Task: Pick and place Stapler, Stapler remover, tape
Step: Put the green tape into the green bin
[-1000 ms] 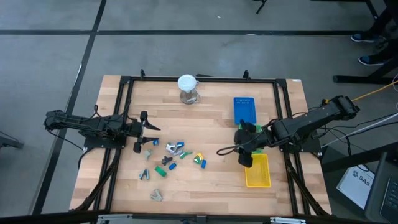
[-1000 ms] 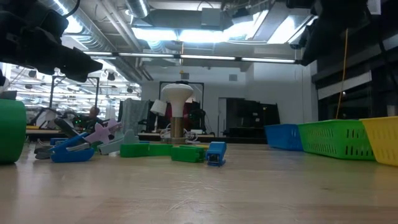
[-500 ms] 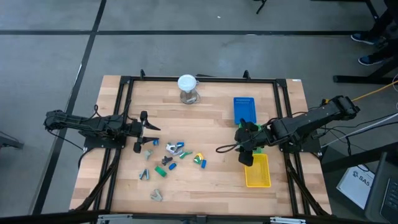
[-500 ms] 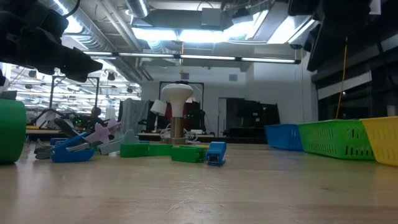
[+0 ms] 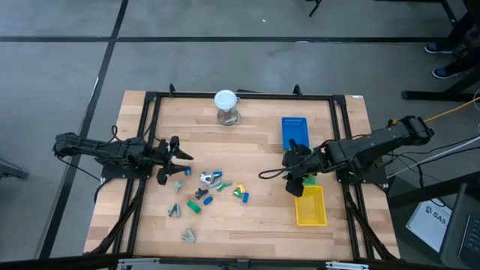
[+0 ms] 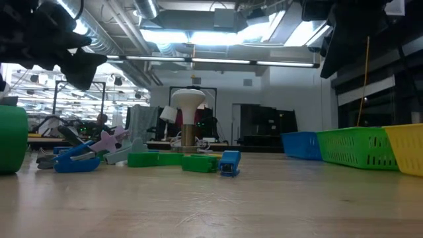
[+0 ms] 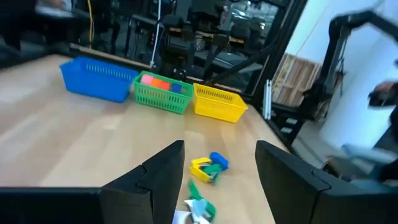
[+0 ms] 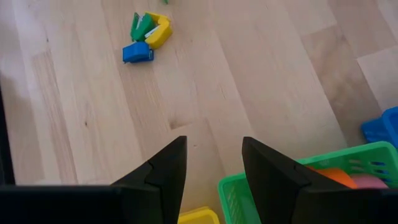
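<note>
Two arms low over a wooden table, nothing held.

Nearest, at lower middle of the high view, a small pile of bits, green, blue, yellow and grey. Just left of it, left gripper, jaws partly open and empty. At right, right gripper, jaws partly open and empty, over the edge of the green basket. Inside that basket, tape in orange and pink. Yellow basket below, blue basket above. Farthest, top middle, a white stand.

legible text: "SAS" on the white box at lower right of the high view
</note>
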Available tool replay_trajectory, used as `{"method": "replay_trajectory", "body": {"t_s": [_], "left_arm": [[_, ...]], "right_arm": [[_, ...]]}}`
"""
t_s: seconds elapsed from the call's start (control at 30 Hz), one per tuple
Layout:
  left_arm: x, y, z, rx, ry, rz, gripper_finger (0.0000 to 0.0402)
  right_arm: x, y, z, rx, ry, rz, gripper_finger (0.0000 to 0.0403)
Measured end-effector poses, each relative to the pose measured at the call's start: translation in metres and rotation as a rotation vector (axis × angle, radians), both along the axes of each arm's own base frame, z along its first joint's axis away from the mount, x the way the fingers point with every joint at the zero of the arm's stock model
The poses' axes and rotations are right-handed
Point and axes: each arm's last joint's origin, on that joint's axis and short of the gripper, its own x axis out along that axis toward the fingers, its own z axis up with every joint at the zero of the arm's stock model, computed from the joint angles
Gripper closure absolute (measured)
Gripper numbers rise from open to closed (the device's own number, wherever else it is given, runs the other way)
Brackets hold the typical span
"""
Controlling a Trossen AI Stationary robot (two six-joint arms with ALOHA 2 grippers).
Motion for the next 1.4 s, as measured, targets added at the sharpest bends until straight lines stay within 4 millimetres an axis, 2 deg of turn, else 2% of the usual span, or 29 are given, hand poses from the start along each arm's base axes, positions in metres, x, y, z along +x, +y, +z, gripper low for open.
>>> {"method": "replay_trajectory", "body": {"t_s": [0.17, 0.4, 0.67, 0.87, 1.0, 1.27, 1.4], "left_arm": [[0.000, -0.001, -0.001, -0.145, 0.023, -0.013, 0.0205], [0.000, 0.001, -0.001, -0.232, 0.027, 0.040, 0.0205], [0.000, -0.002, 0.000, -0.234, 0.036, -0.057, 0.0205], [-0.002, -0.004, 0.017, -0.264, -0.125, -0.159, 0.0205], [-0.002, -0.004, 0.019, -0.265, -0.153, -0.168, 0.0205], [0.000, -0.005, 0.013, -0.242, -0.042, -0.147, 0.0208], [0.003, -0.008, 0.022, -0.193, 0.028, -0.155, 0.0218]], "right_arm": [[0.000, -0.001, 0.000, -0.018, -0.005, -0.007, 0.0242], [0.000, -0.001, 0.000, -0.035, -0.012, -0.021, 0.0242], [0.000, -0.001, 0.000, -0.034, -0.012, -0.022, 0.0242], [0.000, -0.001, 0.000, -0.033, -0.012, -0.024, 0.0242], [0.000, -0.001, 0.000, -0.033, -0.013, -0.024, 0.0242], [0.000, -0.001, 0.000, -0.033, -0.013, -0.024, 0.0242], [0.000, -0.001, 0.000, -0.036, -0.013, -0.026, 0.0242]]}}
